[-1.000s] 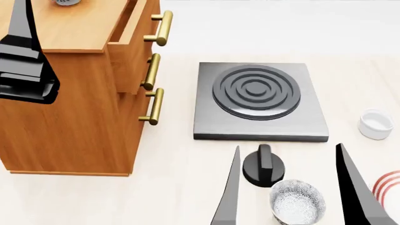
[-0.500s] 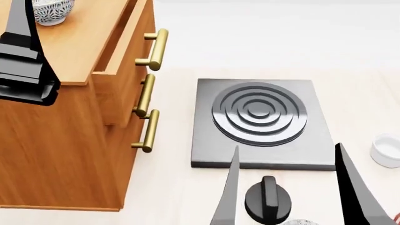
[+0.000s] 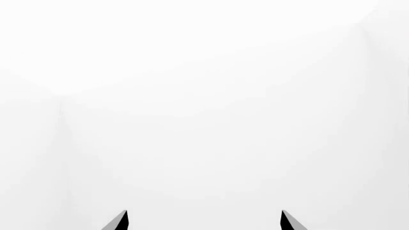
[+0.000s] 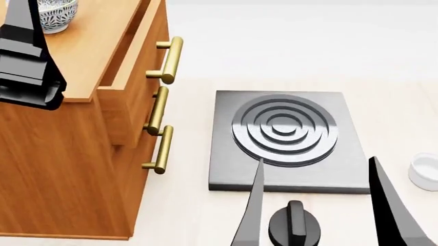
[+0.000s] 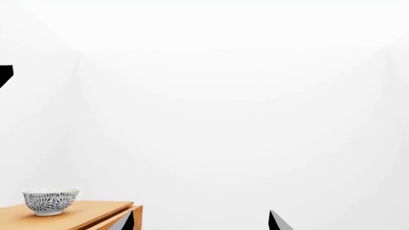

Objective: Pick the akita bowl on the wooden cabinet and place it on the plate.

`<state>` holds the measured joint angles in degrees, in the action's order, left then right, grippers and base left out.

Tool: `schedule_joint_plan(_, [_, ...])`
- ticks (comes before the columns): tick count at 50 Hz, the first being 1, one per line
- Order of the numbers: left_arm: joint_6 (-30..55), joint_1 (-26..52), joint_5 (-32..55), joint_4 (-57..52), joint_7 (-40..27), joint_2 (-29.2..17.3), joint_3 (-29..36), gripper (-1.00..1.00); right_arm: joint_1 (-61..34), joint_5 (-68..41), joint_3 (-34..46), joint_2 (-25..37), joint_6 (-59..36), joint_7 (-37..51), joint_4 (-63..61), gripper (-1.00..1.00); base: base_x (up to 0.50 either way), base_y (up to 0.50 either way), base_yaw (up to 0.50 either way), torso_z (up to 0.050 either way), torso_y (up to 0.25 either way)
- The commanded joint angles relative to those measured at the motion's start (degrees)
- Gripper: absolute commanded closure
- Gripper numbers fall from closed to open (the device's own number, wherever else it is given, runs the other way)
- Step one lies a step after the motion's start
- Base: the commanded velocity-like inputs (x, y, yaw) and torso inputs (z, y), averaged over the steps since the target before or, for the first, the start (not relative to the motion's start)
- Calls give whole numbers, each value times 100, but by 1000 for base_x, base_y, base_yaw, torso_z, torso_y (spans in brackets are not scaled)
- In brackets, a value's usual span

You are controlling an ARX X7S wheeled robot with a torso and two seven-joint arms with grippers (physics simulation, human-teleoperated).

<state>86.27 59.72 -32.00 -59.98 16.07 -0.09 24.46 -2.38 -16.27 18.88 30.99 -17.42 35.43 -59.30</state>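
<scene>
The right end effector (image 4: 318, 205) hangs low at the near edge of the head view, its two dark fingers spread wide apart with nothing between them, framing a black knob (image 4: 294, 225) on the counter (image 4: 192, 215). The left end effector (image 4: 27, 56) hovers at the far left over the wooden cabinet (image 4: 68, 169); the left wrist view shows only its parted tips against blank white. The akita bowl (image 4: 56, 13) sits on the cabinet top, partly hidden behind that arm, while the right wrist view shows the bowl whole. A grey burner (image 4: 284, 141) lies right of the cabinet, a white cup (image 4: 425, 171) beyond.
</scene>
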Motion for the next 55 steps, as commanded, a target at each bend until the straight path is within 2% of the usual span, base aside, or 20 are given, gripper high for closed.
schedule_joint_plan(1, [100,142,-205,-1,155,8,104,-100,-31,-39,87,120,78,124,-10,-100,0,0,0,0,0])
schedule_joint_plan(7, [68,100,-165,-1,133,8,68,-100,-61,-5,152,193,97,203,-16,-100,3,0,0,0,0])
schedule_joint_plan(14, [0,45,-20,-2,24,8,42,-100,-88,-11,204,263,149,283,8,-100,473,0,0,0,0])
schedule_joint_plan(27, [-34,-13,-62,-1,63,8,30,-100,-135,-135,257,328,188,366,40,-100,4,0,0,0,1])
schedule_joint_plan(33, [139,183,-204,-2,163,8,147,-100,-156,-154,291,354,212,400,50,-100,0,0,0,0,0])
schedule_joint_plan(37, [370,377,-698,6,458,6,420,-100,-162,-145,343,353,263,396,108,-100,0,0,0,0,0])
schedule_joint_plan(39, [371,517,-689,148,573,7,309,-100,-170,-159,350,356,268,403,109,-100,0,0,0,0,0])
schedule_joint_plan(44, [372,938,-265,751,514,8,-33,-100,-150,-177,344,380,321,419,143,-100,0,0,0,0,0])
schedule_joint_plan(48, [372,1431,191,1364,34,8,-233,-100,-167,-178,379,371,346,405,209,-100,0,0,0,0,0])
schedule_joint_plan(49, [372,1650,545,1590,-200,8,-358,-100,-157,-193,361,383,376,396,250,-100,0,0,0,0,0])
schedule_joint_plan(52, [369,1890,913,1890,-580,5,-352,-100,-143,-239,308,409,395,415,260,-100,0,0,0,0,0])
schedule_joint_plan(54, [369,1925,876,2099,-369,2,-271,-100,-146,-243,307,418,382,424,257,-100,0,0,0,0,0])
schedule_joint_plan(55, [361,1942,975,2118,-479,0,-297,-100,-152,-241,298,425,362,441,245,-100,0,0,0,0,0])
